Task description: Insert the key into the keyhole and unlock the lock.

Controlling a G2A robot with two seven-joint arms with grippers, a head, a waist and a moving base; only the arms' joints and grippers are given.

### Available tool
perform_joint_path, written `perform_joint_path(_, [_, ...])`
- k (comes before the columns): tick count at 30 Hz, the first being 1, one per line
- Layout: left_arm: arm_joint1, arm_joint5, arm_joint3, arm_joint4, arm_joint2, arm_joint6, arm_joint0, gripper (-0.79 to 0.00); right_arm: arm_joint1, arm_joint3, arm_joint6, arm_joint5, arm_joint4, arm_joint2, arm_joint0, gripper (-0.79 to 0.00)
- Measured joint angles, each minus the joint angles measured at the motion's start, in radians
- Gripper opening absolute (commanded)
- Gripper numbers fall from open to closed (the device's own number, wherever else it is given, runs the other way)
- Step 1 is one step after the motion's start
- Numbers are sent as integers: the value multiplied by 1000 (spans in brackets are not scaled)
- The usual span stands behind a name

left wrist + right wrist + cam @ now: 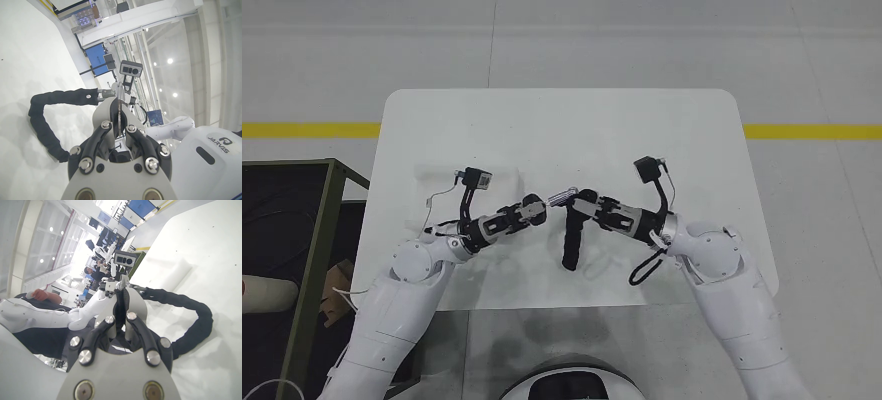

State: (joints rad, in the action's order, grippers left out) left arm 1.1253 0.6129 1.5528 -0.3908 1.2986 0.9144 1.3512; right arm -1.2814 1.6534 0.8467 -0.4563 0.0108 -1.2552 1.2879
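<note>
A silver lock (560, 196) hangs over the middle of the white table, between my two grippers. Its black fabric-sleeved cable (571, 245) droops down in the air above the table. My left gripper (538, 208) is shut on a thin metal key (119, 117), edge-on between the pads. The key's tip meets the lock (120, 91) just past my left gripper (118, 103); how deep it sits is hidden. My right gripper (577, 203) comes in from the other side. In its wrist view the right gripper (122, 292) is shut on the cable's black sleeve right behind the lock (119, 285), and the cable (198, 313) loops away over the table.
The white table (642, 130) has bare room all around the arms. A dark green frame (312, 260) stands off its left edge. The sagging cable loop (47, 117) hangs in the air beneath both grippers, well above the tabletop.
</note>
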Motion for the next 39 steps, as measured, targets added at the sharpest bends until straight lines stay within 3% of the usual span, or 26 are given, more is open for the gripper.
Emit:
perform_joint_path(4, [1,112,9,101,17,-41,4,-785,4,-9,12,8,-51,-9,-3,-785])
perform_joint_path(9, [13,246,25,350,37,-215,19,-785,8,-10,16,8,-56,-10,-4,-785])
perform_joint_path(17, [29,288,39,614,36,-412,25,-785,14,-12,11,6,-53,-6,-4,-785])
perform_joint_path(24, [50,349,92,1048,82,-717,46,-785,19,-10,0,8,-44,-3,-5,-785])
perform_joint_path(32, [62,271,133,1637,90,-1102,66,-785,21,-13,-34,19,-9,10,-14,-785])
perform_joint_path(39, [55,89,81,2070,52,-1457,64,-785,23,-13,-79,32,52,21,-18,-785])
